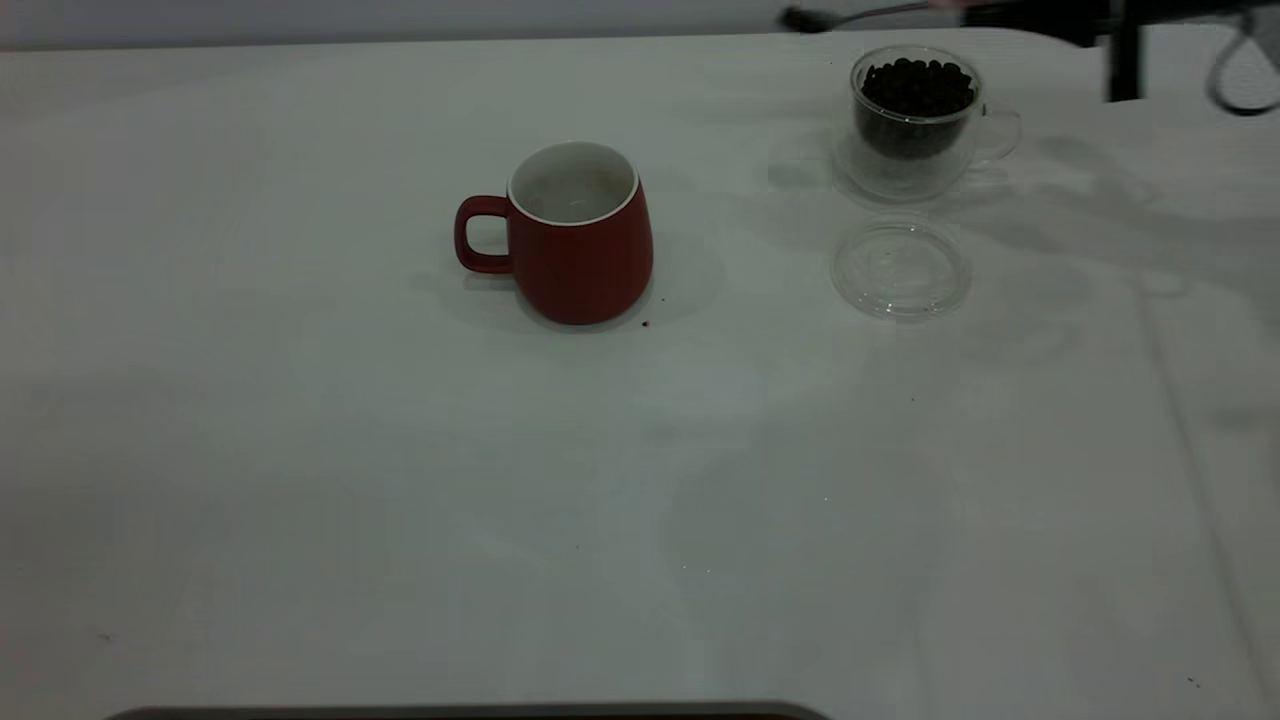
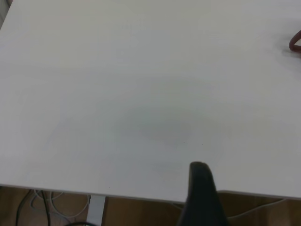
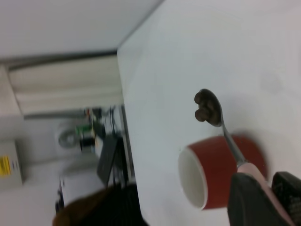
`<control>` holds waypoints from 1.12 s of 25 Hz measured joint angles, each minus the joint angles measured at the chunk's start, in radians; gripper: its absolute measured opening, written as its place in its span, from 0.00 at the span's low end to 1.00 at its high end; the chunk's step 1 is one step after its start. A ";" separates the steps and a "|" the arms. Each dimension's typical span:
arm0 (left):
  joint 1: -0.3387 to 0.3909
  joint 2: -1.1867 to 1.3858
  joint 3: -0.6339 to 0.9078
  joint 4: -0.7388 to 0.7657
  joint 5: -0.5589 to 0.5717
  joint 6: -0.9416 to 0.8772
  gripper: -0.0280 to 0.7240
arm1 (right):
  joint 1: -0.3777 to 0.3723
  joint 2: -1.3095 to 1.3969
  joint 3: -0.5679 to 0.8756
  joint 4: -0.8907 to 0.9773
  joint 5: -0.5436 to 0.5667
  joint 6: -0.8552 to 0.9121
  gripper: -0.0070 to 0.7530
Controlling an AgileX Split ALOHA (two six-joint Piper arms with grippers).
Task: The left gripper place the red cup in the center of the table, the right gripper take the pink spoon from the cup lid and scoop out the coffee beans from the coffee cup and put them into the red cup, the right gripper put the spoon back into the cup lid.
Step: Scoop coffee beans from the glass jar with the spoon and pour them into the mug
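Observation:
The red cup (image 1: 580,250) stands upright mid-table, handle to the left; it also shows in the right wrist view (image 3: 214,174). The coffee cup (image 1: 915,120), full of coffee beans (image 1: 917,88), stands at the far right. The cup lid (image 1: 900,268) lies empty just in front of it. My right gripper (image 3: 268,186) is shut on the pink spoon (image 3: 221,125), whose bowl holds a few beans (image 3: 205,106). In the exterior view the right gripper (image 1: 1040,15) holds the spoon (image 1: 805,18) at the top edge, high behind the coffee cup. My left gripper (image 2: 202,193) shows as a black tip, parked.
The white table (image 1: 400,500) carries a few tiny dark specks, one by the red cup's base (image 1: 645,324). A dark cable (image 1: 1235,70) hangs at the far right. The left wrist view shows the table's edge (image 2: 94,190) with cables below it.

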 joint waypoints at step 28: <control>0.000 0.000 0.000 0.000 0.000 0.000 0.82 | 0.284 -0.007 0.000 -0.049 -0.124 -0.502 0.13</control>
